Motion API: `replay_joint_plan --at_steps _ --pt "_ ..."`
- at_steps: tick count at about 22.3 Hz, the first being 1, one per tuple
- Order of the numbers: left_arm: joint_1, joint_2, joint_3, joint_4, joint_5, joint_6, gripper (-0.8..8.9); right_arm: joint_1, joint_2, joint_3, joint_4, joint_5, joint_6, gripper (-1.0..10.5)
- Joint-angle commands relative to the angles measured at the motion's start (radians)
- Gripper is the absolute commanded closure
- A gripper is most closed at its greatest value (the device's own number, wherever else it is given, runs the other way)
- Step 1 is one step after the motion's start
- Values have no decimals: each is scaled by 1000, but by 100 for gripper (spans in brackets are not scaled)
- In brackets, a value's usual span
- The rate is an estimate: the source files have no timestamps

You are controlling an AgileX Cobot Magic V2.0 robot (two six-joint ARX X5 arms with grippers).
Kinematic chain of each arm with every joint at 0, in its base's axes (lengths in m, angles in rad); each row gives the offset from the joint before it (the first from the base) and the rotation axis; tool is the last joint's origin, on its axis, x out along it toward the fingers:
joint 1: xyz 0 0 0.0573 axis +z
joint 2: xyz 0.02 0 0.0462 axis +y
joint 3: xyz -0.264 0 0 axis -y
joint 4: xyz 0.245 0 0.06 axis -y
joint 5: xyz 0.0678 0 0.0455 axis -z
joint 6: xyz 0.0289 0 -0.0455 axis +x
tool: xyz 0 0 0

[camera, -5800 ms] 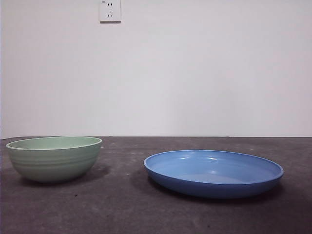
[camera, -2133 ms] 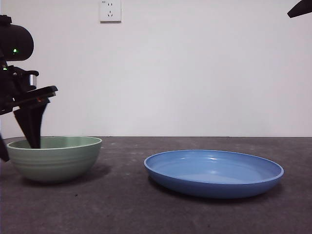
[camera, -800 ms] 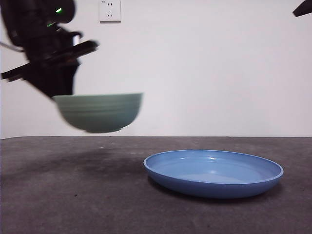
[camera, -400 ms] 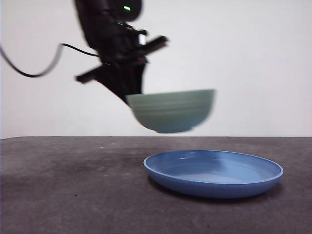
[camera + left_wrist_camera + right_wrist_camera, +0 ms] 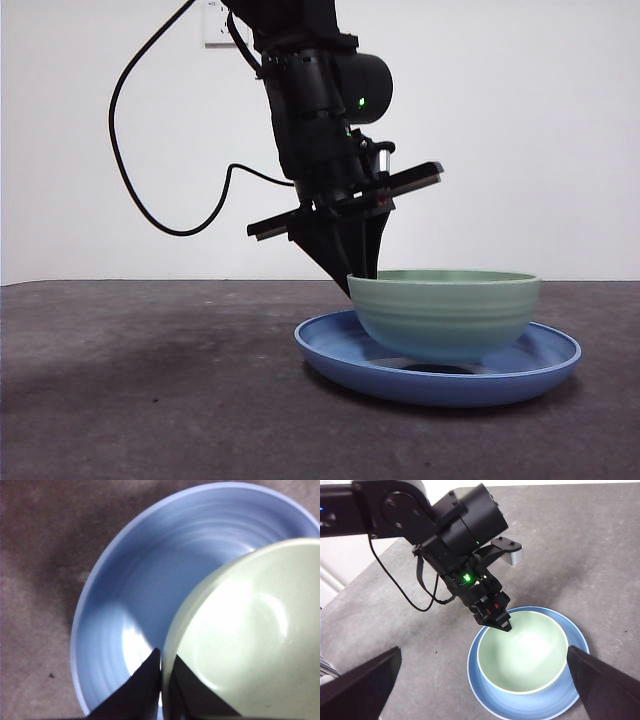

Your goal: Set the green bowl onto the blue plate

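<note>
Dark grey counter (image 5: 150, 400) fills lower frame. Blue plate (image 5: 330, 355) sits lower right of centre. Green bowl (image 5: 445, 310) is inside plate, w/ a thin dark gap under its base; can't tell if touching. My left jaws (image 5: 358, 268) clamped on bowl's left rim, one in, one out. My right jaws (image 5: 480, 680) spread wide, high above.

Setting: a robot test bench in a lab-type room. Indicators: a bare dark grey table (image 5: 150, 400), a plain white wall (image 5: 520, 140) with one wall socket (image 5: 212, 25), and a cabled black robot arm (image 5: 320, 120).
</note>
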Motion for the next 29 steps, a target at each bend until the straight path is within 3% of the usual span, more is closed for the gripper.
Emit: replay_joint_plan --at_steps 1,3,13,17,18,22,25,29 --pt "-6 30 37 4 -15 8 799 5 5 17 9 0 -14 303" --pt "-7 31 37 8 -53 8 799 5 5 17 10 0 -14 303" --pt "-3 31 38 3 -55 6 759 5 5 17 9 -2 -14 303" --pt "14 30 105 -75 -55 3 365 5 5 17 10 -2 -14 303" --pt "18 29 139 -112 -55 9 310 5 5 17 9 -2 -14 303" --pt "26 21 314 -305 -55 80 297 5 5 17 9 -2 -14 303" --pt "26 -1 411 -446 -56 122 193 5 5 17 10 -2 -14 303" --pt "26 -127 414 -459 -58 142 173 4 5 17 10 -1 -14 303"
